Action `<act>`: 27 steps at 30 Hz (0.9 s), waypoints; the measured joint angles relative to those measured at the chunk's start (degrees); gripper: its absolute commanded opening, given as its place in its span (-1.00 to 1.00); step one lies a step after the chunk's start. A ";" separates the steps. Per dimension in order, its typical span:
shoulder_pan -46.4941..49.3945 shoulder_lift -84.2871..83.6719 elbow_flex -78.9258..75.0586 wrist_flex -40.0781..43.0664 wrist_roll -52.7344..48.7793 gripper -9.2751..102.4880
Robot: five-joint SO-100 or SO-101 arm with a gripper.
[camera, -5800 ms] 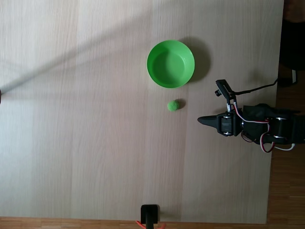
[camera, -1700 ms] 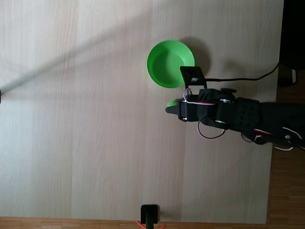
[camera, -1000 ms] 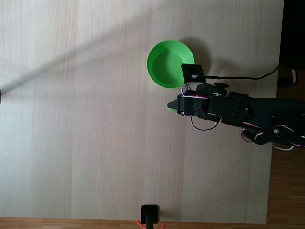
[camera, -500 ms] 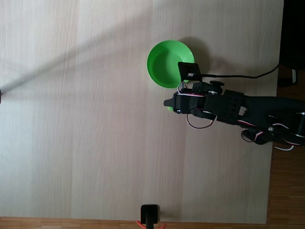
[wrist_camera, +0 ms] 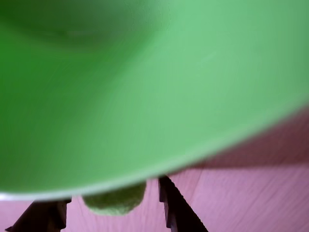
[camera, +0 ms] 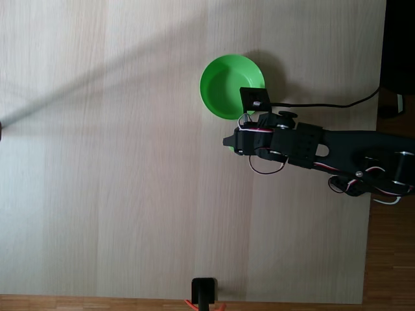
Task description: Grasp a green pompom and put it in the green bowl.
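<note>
Evidently mid-grasp: the green pompom (wrist_camera: 115,199) sits between the gripper (wrist_camera: 113,205) fingers, not yet in the green bowl (camera: 224,81).

From the wrist view, the fuzzy, dull-green ball lies low on the pale wooden table (camera: 117,162) with a dark finger on either side, apart from it rather than pressing in, so the jaws look spread; the bowl's smooth, bright wall looms blurred just in front. Seen from the fixed view, the arm covers the ball just below the bowl. Closing, lifting and dropping it in remain to be done, I judge.
</note>
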 measured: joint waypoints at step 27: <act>0.00 -1.05 -0.18 0.00 0.00 -0.55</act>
